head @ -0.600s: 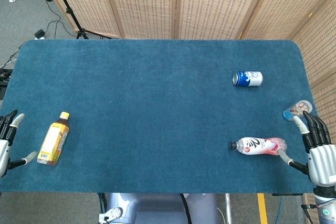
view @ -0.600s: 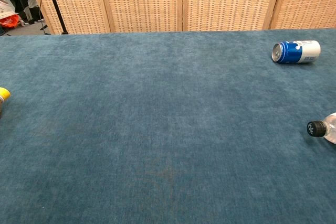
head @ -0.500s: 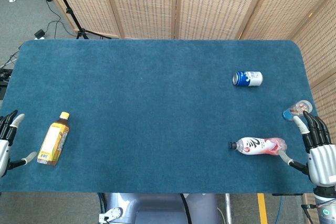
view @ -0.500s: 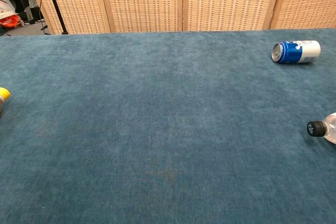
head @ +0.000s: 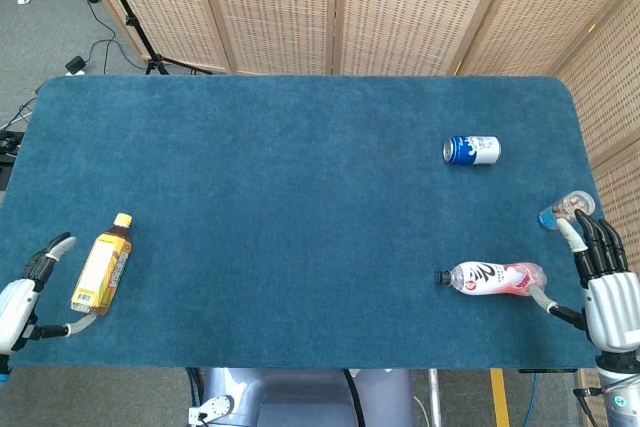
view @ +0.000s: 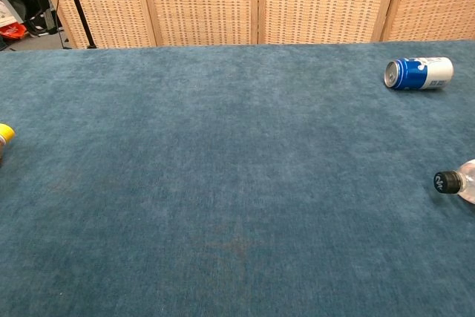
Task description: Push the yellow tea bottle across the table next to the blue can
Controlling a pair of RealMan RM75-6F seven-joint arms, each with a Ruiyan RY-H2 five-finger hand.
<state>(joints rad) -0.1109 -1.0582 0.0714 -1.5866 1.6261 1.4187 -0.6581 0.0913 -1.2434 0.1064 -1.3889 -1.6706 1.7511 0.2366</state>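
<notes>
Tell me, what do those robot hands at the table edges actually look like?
Both look like human hands. The right hand has a pale silver-white back, black fingers and light grey tips, on a grey wrist cuff. The left hand is only partly in view: a white and light blue shell with dark fingers and pale tips. A cable and a green marking show at the right wrist.

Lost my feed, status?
Both hands open: left hand beside yellow tea bottle, no contact seen. Blue can far right. Path clear.
</notes>
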